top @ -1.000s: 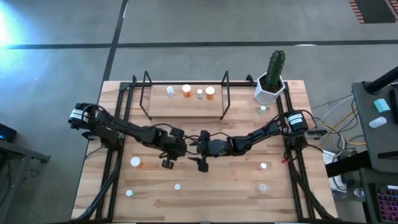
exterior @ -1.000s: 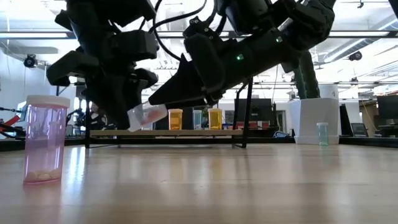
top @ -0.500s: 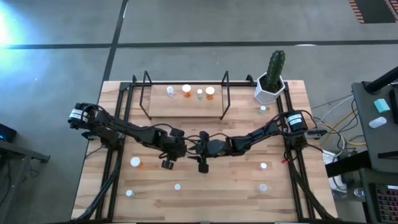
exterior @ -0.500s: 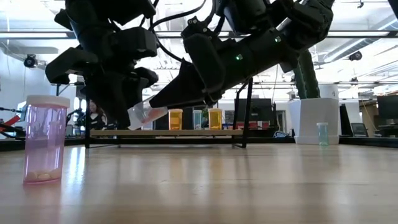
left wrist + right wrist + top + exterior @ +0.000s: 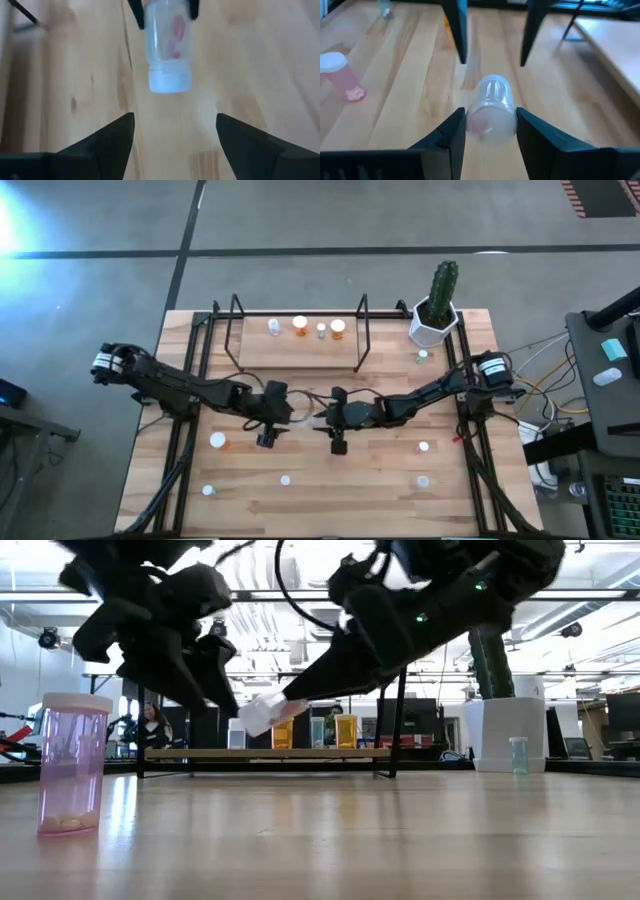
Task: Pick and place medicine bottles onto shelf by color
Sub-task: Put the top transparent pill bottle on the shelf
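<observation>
Low view blurs the bottle in right gripper.

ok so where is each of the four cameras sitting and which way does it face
High view: above, looking straight down on the wooden table; both dark arms show, left gripper and right gripper meeting mid-table.
Low view: at tabletop height, looking level across to the black-wire wooden shelf; both arms come in from above.
Left wrist view: past its own open fingers at the clear white-capped bottle the right gripper holds.
Right wrist view: past its own fingers clamping that bottle.
Shared: all four show this bottle.
</observation>
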Robot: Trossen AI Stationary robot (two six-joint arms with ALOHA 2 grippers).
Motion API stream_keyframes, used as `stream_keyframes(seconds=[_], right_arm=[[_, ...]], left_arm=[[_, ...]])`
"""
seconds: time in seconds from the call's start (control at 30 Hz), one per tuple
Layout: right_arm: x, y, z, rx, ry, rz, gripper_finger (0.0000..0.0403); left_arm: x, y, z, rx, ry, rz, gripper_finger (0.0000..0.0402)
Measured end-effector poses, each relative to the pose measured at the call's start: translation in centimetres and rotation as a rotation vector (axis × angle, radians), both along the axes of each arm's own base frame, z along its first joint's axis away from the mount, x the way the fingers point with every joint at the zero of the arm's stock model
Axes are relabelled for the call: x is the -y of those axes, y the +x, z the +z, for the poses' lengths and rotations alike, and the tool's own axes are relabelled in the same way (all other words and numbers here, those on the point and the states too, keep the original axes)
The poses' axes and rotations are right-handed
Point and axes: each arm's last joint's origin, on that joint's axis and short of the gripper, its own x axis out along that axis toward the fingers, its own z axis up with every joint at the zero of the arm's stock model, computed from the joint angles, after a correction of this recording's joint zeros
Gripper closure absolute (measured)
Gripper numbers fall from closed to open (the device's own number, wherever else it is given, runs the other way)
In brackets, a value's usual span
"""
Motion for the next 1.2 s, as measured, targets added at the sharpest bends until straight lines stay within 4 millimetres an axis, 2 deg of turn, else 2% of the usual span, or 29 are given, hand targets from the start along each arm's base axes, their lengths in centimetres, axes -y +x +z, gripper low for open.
stream_keyframes(seconds=[0.1,0.2,0.43,0.53,0.63,0.77,0.9,1.2], right_arm=[[0.4,-1.6,-0.4,0.066,-0.009,-0.017,0.0264],[0.8,-3.1,-0.6,0.222,0.0,-0.036,0.0264],[1.6,-6.5,1.3,0.707,-0.039,-0.064,0.0264],[1.6,-6.3,2.1,0.746,-0.065,-0.042,0.0264],[1.3,-5.3,3.5,0.811,-0.078,-0.008,0.0264],[0.8,-4.3,4.9,0.875,-0.09,0.072,0.0264],[0.5,-3.6,6.0,0.925,-0.089,0.132,0.0264],[0.2,-3.4,6.5,0.953,-0.087,0.174,0.0264]], left_arm=[[-0.3,-1.4,-0.6,0.188,-0.039,0.005,0.0136],[-0.5,-2.8,-0.9,0.447,-0.085,0.002,0.0136],[-1.1,-6.4,0.7,1.127,-0.193,-0.029,0.0135],[-1.0,-7.1,1.4,1.279,-0.232,-0.106,0.0135],[-0.7,-6.3,2.0,1.278,-0.241,-0.175,0.0135],[-0.3,-4.5,2.2,1.219,-0.23,-0.175,0.0135],[0.0,-2.9,3.0,1.255,-0.21,-0.183,0.0135],[0.5,0.8,4.4,1.314,-0.165,-0.214,0.0135]])
